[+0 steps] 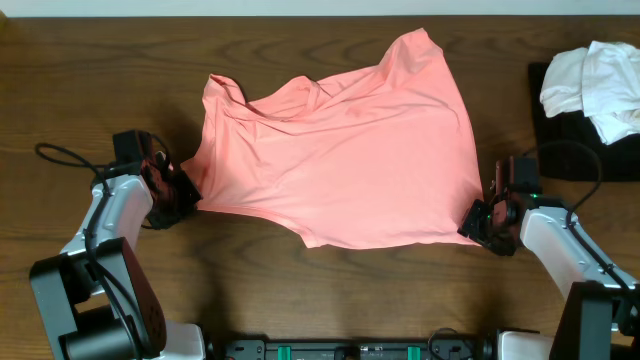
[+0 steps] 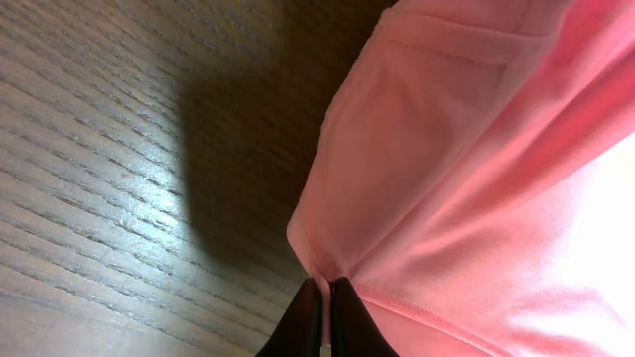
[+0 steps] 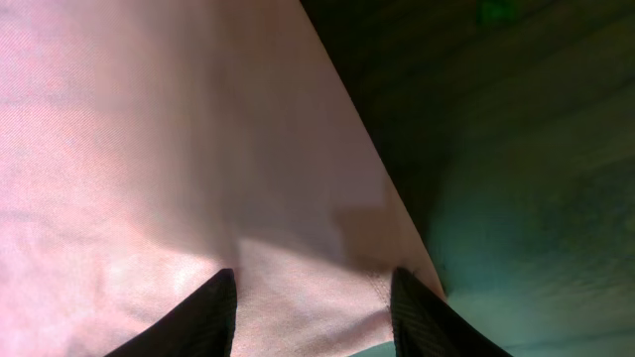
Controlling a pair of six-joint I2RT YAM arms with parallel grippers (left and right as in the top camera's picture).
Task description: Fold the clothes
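One clamped: left end effector pinches shirt; right end effector half-open over it.

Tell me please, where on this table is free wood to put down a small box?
Free: the far-left corner of the table, beyond the left gripper; the near strip before the shirt; the narrow gap between shirt and black mat. Crowded: the shirt's sides, at the left and the right gripper, and the mat, under white garments.
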